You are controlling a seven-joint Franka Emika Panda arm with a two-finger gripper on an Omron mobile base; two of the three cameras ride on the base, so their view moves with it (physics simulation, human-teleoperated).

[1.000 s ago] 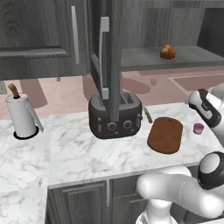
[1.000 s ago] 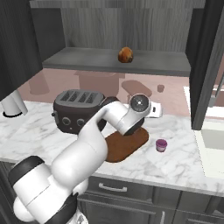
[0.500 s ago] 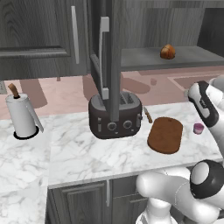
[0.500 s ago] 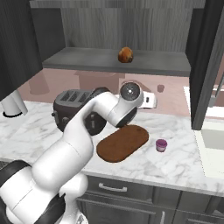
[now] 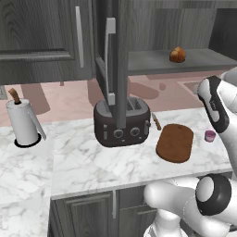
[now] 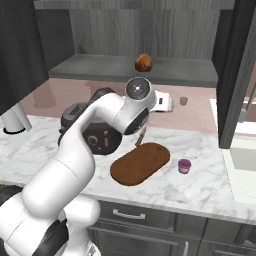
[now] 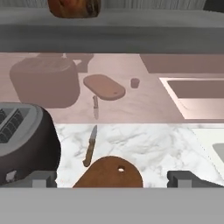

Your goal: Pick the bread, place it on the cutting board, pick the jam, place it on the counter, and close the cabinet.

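The bread [image 6: 143,62] sits on the open cabinet [image 5: 121,55] shelf, near its front edge, well above the tabletop [image 6: 210,177]. Fingers [image 7: 183,178] spread wide, empty — best to rise, level with the roll, and straddle it squarely before closing.

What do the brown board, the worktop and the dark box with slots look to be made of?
The cutting board looks like smooth reddish-brown wood. The counter looks like polished white marble, judging by its grey veins. The toaster seems dark, glossy metal or plastic; hard to tell.

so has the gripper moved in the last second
Yes. In the right base view the gripper has risen from level with the toaster toward the shelf holding the bread.
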